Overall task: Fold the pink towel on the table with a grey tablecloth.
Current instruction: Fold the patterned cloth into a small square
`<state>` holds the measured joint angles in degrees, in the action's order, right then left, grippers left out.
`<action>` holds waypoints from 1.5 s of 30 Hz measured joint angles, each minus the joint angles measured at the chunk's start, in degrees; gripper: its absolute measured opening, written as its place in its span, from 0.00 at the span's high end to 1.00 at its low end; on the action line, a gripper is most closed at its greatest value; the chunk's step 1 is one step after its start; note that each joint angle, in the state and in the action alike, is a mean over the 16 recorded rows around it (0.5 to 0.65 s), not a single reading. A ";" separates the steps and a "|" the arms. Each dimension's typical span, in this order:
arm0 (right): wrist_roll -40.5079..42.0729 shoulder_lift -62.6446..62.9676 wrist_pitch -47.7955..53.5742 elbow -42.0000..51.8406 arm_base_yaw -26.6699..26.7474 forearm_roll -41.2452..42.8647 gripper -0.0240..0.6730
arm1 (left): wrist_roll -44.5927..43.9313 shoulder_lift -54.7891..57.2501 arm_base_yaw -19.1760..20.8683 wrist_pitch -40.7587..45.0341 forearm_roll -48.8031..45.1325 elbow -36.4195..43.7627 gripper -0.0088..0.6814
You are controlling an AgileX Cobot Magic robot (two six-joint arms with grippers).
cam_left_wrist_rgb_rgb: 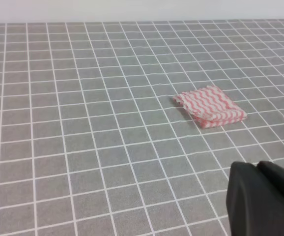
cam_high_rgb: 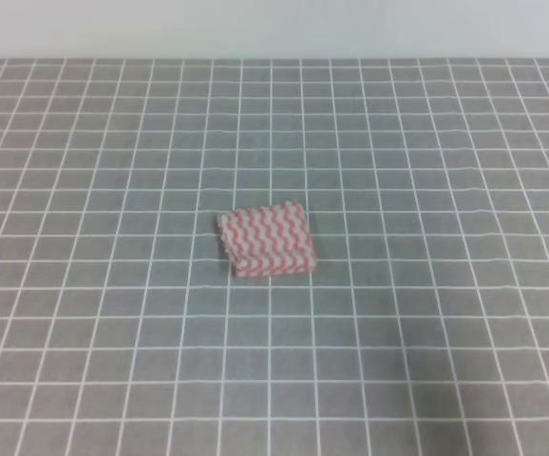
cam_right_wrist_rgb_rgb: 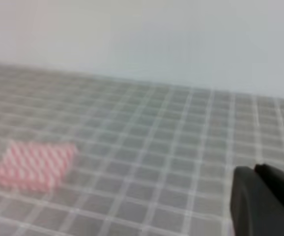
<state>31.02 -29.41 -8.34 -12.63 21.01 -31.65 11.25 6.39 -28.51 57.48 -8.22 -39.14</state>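
On the grey tablecloth (cam_high_rgb: 113, 142) the folded pink towel (cam_high_rgb: 267, 239) lies apart from both hands; their openings unreadable.

The pink towel (cam_high_rgb: 267, 239) looked like thin, soft woven cloth, matt, its pink-and-white zigzag printed or woven in; its layered edges showed a slightly rough, fuzzy finish. The bench (cam_high_rgb: 426, 313) was covered in grey cloth, matt and flat-lying, crossed by thin white grid lines; the left gripper (cam_left_wrist_rgb_rgb: 265, 199) and right gripper (cam_right_wrist_rgb_rgb: 267, 199) showed dark, smooth, plastic-looking housings with a dull sheen.
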 joint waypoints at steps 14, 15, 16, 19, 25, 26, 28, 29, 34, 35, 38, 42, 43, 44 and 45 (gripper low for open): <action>-9.15 11.36 12.47 1.66 -12.53 10.18 0.99 | -0.01 -0.12 -0.01 0.29 -0.08 -0.02 0.99; -11.48 12.01 12.44 2.20 -12.87 12.32 0.99 | -0.01 -0.12 -0.01 0.29 -0.07 -0.02 0.99; -13.80 12.67 12.48 2.75 -13.22 14.44 0.99 | -0.01 -0.12 -0.01 0.29 -0.06 -0.02 0.99; -20.56 15.06 12.92 4.89 -14.35 20.92 0.99 | -0.01 -0.12 -0.01 0.29 -0.04 -0.02 0.99; -33.59 21.15 15.70 9.79 -16.65 33.14 0.99 | 0.00 0.00 0.00 0.09 -0.06 0.01 0.99; -34.55 22.16 16.57 10.53 -17.02 33.85 0.99 | 0.01 0.00 0.00 0.05 -0.06 0.02 0.99; -35.10 23.82 18.18 11.70 -17.56 34.47 0.99 | 0.02 0.07 0.00 -0.04 -0.07 0.05 0.99; -34.83 24.52 18.96 12.13 -17.76 34.44 0.99 | 0.02 0.07 0.00 -0.09 -0.07 0.05 0.99; -33.26 26.65 22.25 13.47 -18.06 33.92 0.99 | 0.02 -0.10 -0.01 -0.09 -0.07 0.05 0.99; -32.98 26.94 22.85 13.50 -18.05 33.80 0.99 | 0.02 -0.10 -0.01 -0.09 -0.07 0.05 0.99; -32.13 27.38 24.32 13.42 -18.05 33.53 0.99 | 0.02 -0.09 -0.01 -0.03 -0.07 0.05 0.99; -31.23 27.54 24.87 13.23 -18.04 33.42 0.99 | 0.02 -0.02 0.00 -0.03 -0.07 0.05 0.99; -31.18 27.60 24.90 13.13 -18.04 33.39 0.99 | 0.02 -0.08 -0.01 -0.04 -0.07 0.05 0.99; -31.07 27.60 24.88 13.13 -18.04 33.38 0.99 | 0.02 -0.08 -0.01 -0.04 -0.07 0.03 0.99; -31.02 27.60 24.85 13.13 -18.04 33.36 0.99 | 0.01 -0.13 -0.01 0.01 -0.06 0.02 0.99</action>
<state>0.00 -1.82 16.51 0.50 2.97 1.71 11.26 6.26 -28.52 57.49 -8.28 -39.12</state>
